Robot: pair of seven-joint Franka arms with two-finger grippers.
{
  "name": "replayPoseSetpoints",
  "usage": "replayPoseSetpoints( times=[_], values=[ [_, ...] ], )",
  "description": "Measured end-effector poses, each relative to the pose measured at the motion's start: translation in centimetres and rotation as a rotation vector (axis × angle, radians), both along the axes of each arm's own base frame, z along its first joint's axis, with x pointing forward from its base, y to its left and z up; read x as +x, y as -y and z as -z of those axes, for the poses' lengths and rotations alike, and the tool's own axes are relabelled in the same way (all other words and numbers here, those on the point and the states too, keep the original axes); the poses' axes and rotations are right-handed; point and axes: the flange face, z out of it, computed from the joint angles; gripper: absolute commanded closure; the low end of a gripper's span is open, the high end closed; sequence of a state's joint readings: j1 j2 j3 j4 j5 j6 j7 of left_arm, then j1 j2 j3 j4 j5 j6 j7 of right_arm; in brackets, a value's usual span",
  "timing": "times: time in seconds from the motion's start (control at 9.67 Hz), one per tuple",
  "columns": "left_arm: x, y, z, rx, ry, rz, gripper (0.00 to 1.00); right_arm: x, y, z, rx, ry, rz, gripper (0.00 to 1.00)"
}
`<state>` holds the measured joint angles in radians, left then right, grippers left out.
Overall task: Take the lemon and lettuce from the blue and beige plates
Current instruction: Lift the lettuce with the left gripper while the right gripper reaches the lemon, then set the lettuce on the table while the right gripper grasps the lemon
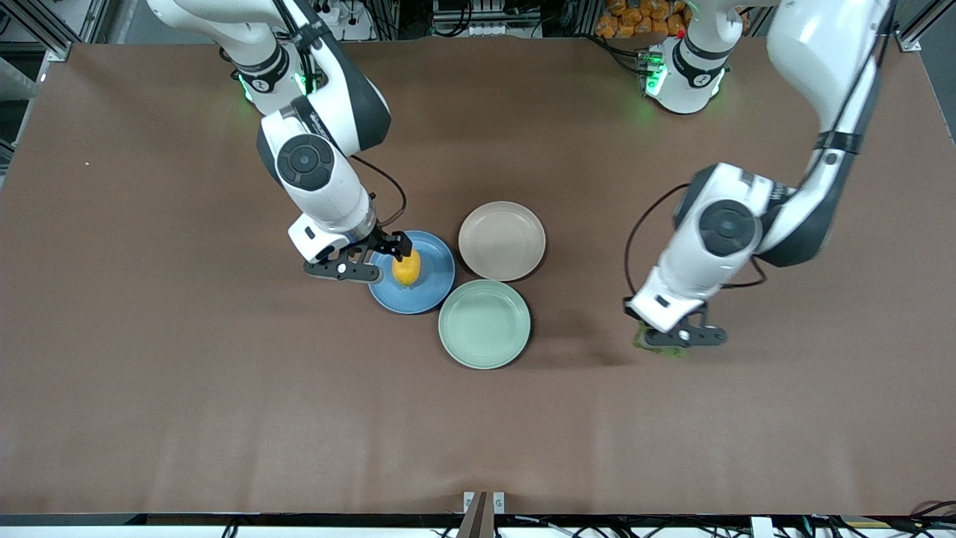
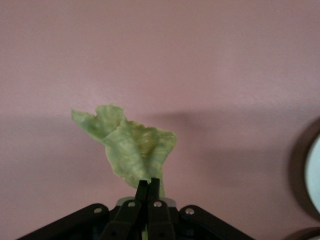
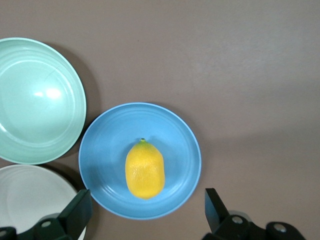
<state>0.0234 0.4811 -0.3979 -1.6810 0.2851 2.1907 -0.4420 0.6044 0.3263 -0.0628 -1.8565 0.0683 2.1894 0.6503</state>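
Lemon (image 3: 144,169) lying in blue plate (image 3: 110,150), right gripper (image 3: 145,215) held over it w/ fingers spread wide, beige plate (image 1: 502,240) and mint-green plate (image 1: 485,323) touching blue plate, lettuce (image 2: 127,145) pinched in left gripper (image 2: 148,187) over bare table (image 1: 224,411), twd left arm's end from blue plate

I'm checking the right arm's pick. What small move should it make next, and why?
Probably lower the right gripper straight down around the small oval yellow lemon. Its fingers are open and the lemon lies untouched in the round blue plate. The left gripper already pinches the wrinkled green lettuce leaf.
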Motion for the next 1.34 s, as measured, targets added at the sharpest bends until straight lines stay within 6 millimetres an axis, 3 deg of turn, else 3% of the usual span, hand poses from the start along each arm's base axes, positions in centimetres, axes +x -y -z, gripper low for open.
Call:
replayPoseSetpoints(
  times=[0.1, 0.21, 0.52, 0.83, 1.34],
  values=[
    [0.3, -1.0, 0.0, 0.001, -0.001, 0.017, 0.97, -0.5, -0.6, 1.7, 0.003, 0.01, 0.009, 0.0],
    [0.4, -1.2, 0.0, 0.005, -0.005, 0.031, 0.01, -0.9, -1.3, 3.6, 0.004, 0.017, 0.014, 0.0],
    [0.3, -1.6, 0.0, 0.017, -0.025, 0.051, 0.0, -0.9, -2.0, 6.9, 0.001, 0.025, 0.016, 0.0],
    [0.7, -2.8, -1.9, 0.019, 0.002, 0.038, 0.0, -1.3, -1.8, 8.4, 0.006, 0.039, 0.014, 0.0],
    [0.8, -3.2, -2.5, 0.019, 0.011, 0.034, 0.0, -2.6, -2.2, 10.8, -0.007, 0.025, -0.001, 0.0]
  ],
)
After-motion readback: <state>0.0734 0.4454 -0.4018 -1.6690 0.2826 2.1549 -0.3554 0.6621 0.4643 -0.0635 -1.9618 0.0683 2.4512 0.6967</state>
